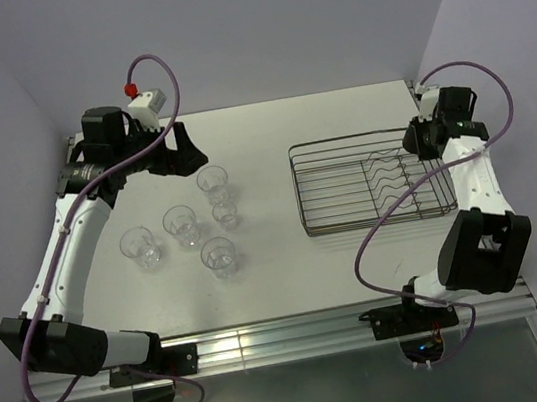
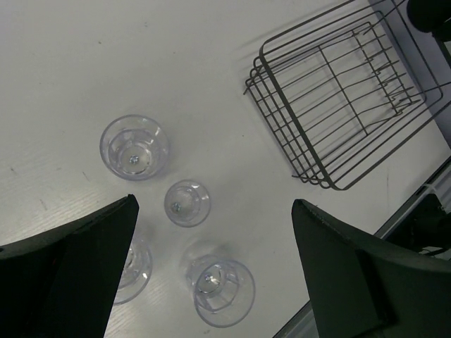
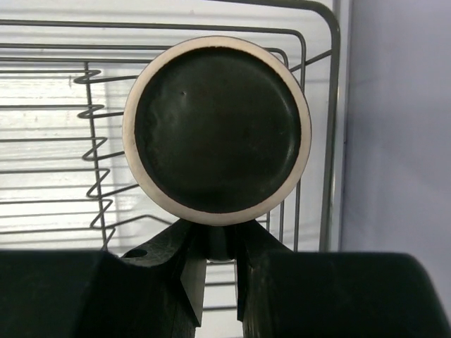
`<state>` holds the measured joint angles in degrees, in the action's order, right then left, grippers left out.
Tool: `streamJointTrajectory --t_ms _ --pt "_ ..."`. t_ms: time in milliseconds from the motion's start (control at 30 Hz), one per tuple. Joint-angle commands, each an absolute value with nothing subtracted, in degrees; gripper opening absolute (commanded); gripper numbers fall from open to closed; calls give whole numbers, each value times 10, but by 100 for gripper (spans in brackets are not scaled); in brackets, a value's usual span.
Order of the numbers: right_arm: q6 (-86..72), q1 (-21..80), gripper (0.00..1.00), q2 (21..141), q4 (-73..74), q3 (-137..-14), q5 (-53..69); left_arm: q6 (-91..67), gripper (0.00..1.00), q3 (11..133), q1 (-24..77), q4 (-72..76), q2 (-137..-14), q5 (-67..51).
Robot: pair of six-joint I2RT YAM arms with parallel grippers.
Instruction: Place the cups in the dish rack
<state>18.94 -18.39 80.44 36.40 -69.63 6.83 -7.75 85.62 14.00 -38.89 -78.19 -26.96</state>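
nearest the arm bases, five clear tumblers (image 1: 182,224) are standing upright in a loose cluster on the left half of the white table (image 1: 280,280), mouths up, none touching another; the smallest tumbler (image 1: 225,214) is sitting among them on the rack side. to their right, well apart, the dish rack (image 1: 372,180) is lying flat on the table with no tumbler in it. beyond the cluster, the left gripper (image 1: 186,158) is hanging above the table with its fingers (image 2: 84,267) spread wide, gripping nothing. at the rack's far right corner, the right gripper (image 1: 419,138) is pinching the dark brown mug (image 3: 217,130) between closed fingers, holding it over the wires beside the wavy dividers; whether the mug is touching the rack is not showing.
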Motion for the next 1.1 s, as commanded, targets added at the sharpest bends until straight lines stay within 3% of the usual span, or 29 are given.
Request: streamJointTrajectory --t_ms 0,467,1067 --pt "185 -190 0 808 276 -679 63 -105 99 867 135 -367 -763 -307" --pt "227 -238 0 864 201 -637 103 -133 99 856 117 -343 -768 -397" --pt "221 -245 0 892 149 -614 115 -124 99 886 116 -354 -801 -388"
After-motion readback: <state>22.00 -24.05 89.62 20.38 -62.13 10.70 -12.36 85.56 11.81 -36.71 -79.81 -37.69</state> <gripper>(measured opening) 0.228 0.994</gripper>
